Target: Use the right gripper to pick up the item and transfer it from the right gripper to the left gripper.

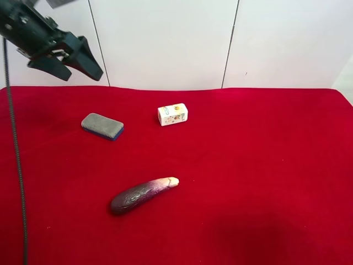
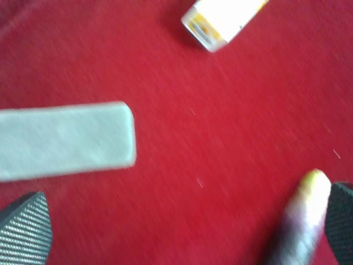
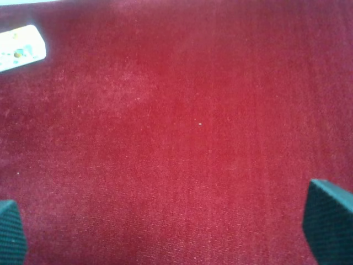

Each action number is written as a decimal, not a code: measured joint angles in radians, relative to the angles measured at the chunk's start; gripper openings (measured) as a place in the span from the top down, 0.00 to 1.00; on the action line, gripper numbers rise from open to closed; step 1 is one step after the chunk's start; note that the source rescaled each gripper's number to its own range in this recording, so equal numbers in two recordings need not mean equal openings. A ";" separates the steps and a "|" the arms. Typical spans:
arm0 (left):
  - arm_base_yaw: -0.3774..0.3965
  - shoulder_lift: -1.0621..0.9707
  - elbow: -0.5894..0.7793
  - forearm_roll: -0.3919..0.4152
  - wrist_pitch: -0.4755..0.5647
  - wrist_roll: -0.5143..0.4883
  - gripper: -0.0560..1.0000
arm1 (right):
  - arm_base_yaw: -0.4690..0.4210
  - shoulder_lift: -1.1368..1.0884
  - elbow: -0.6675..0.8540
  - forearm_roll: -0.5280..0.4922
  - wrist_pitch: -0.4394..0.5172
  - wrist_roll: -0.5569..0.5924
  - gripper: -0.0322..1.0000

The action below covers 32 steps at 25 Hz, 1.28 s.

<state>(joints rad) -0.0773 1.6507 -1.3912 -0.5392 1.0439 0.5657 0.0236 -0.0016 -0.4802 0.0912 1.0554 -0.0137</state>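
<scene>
Left gripper [image 2: 176,234]: black, wide open, nothing between the two ribbed fingertips [image 2: 25,232], hanging high over the red cloth [image 1: 265,165]. Same gripper [image 1: 69,58] up in the air at the exterior high view's left, with a thin black cable [image 1: 16,165] trailing down from the arm.

Farther from it than the grey pad: the purple eggplant [image 2: 300,226], pale tip close by one fingertip in the left wrist view, though blurred there, so hard to say how close.

Nearest to the left gripper: the item [image 2: 63,141], a flat grey pad, lying flat on the cloth, not touched by anything. Grey top over a thin blue base [image 1: 102,127] in the exterior high view, below and ahead of the left gripper.

Farthest from it: the small white carton [image 2: 220,22], on its side, well apart from the pad [image 1: 172,114].

Right gripper [image 3: 171,226]: open wide too, holding nothing, only bare red cloth between the fingertips [image 3: 328,218]. Carton [image 3: 21,48] far off past them.
</scene>
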 joint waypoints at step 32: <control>-0.119 -1.014 0.628 0.415 -0.015 -0.349 0.00 | 0.000 0.000 0.001 0.000 0.001 0.000 0.00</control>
<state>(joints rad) -0.1961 0.6363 -0.7635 -0.1245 1.0291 0.2169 0.0236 -0.0016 -0.4793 0.0912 1.0562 -0.0137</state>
